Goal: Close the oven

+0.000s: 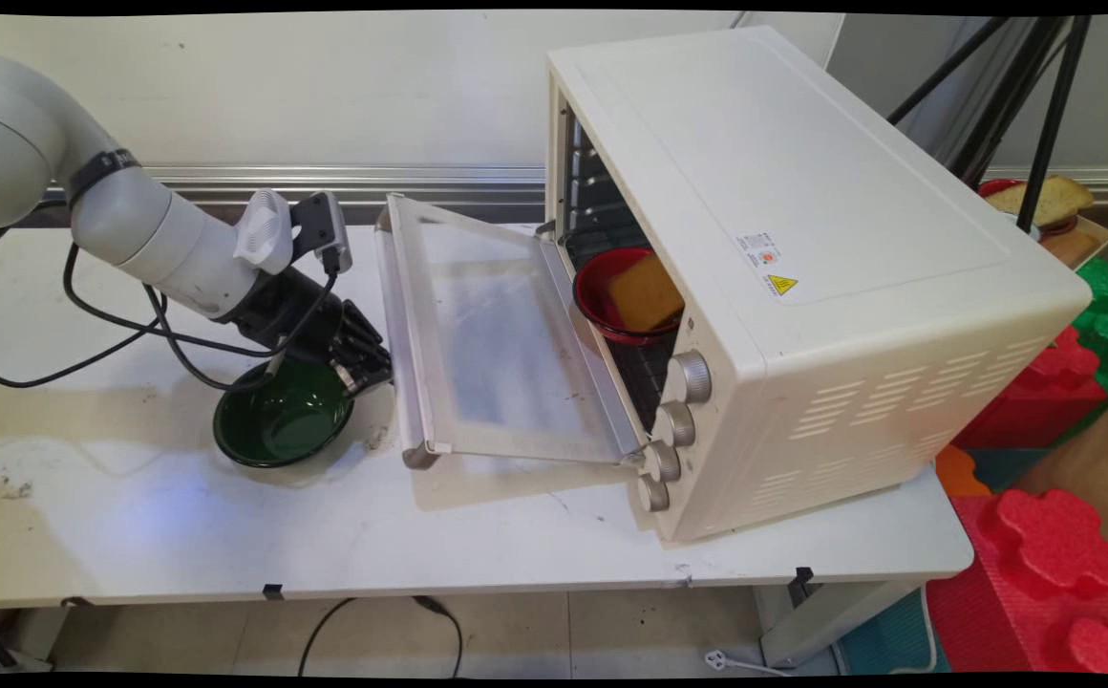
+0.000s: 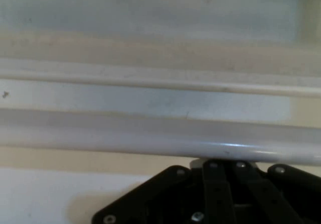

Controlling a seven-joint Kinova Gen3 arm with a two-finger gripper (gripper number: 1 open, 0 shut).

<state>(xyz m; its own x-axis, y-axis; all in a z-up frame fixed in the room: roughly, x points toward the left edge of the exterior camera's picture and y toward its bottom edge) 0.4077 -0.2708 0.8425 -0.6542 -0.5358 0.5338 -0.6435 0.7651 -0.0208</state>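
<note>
- Gripper [image 1: 370, 360] low over the green bowl's [image 1: 284, 418] right rim, just left of the open oven door [image 1: 497, 344]; fingers look closed together, likely empty.
- Door handle [image 2: 160, 141] directly ahead; approach square, avoid clipping the bowl.
- Red dish [image 1: 611, 301] holding bread sits inside the oven [image 1: 802, 287].

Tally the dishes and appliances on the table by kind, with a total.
Bowls: 2, a green bowl beside the tool, and a red bowl inside the oven, holding a yellow sponge-like block.
Ovens: 1, a cream toaster oven with its door folded down.
Total: 3.
</note>
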